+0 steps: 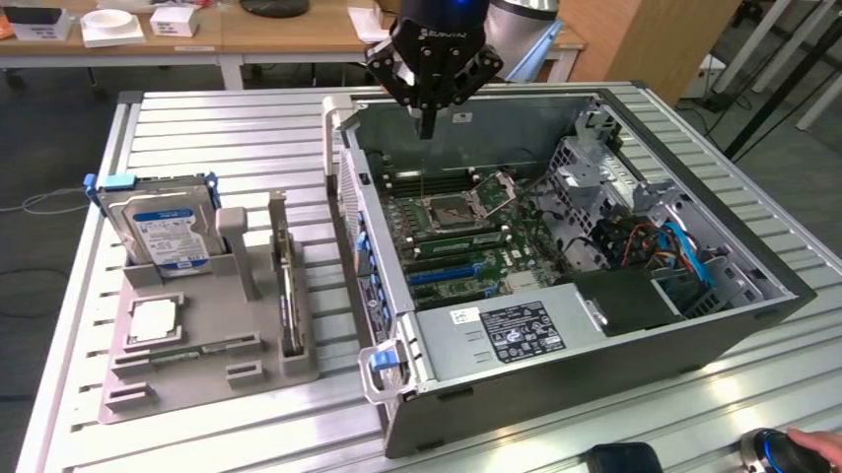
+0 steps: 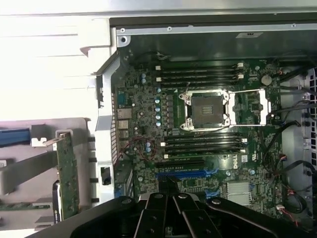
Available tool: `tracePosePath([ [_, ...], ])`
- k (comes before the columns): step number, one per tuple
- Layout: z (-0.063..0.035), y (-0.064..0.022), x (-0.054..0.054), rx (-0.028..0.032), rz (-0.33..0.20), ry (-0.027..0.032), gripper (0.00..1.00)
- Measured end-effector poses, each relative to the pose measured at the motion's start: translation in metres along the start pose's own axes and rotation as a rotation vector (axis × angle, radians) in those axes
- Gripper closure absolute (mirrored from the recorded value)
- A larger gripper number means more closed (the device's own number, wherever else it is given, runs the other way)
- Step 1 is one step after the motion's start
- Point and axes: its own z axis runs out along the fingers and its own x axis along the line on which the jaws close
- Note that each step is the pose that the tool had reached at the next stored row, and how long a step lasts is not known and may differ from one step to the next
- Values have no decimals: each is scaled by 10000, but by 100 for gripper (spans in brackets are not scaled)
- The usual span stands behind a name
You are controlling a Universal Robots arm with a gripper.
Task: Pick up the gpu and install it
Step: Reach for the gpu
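The gpu [image 1: 284, 281] stands on edge in a slot of the grey holder [image 1: 211, 379], at the exterior view's left of the open computer case [image 1: 593, 365]. In the wrist view the gpu [image 2: 67, 173] shows its circuit-board side, with a silver bracket at one end. My gripper [image 1: 425, 126] hangs over the far end of the case, above the motherboard [image 1: 460, 232], well apart from the gpu. Its fingers [image 2: 168, 210] are shut together with nothing between them. Blue expansion slots [image 1: 445, 278] lie on the motherboard below the open CPU socket [image 2: 205, 110].
A silver hard drive [image 1: 161, 225] with a blue-white label stands in the holder's far end. A CPU chip [image 1: 154, 319] and a memory stick [image 1: 197, 351] lie on the holder. The power supply [image 1: 526, 330] and cables [image 1: 665, 246] crowd the case. A person's hand [image 1: 818, 448] is at the near corner.
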Motion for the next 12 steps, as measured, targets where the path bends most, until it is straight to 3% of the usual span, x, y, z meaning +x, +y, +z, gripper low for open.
tracePosePath([
  [12, -8, -160, 12, -4, -133, 6, 90],
])
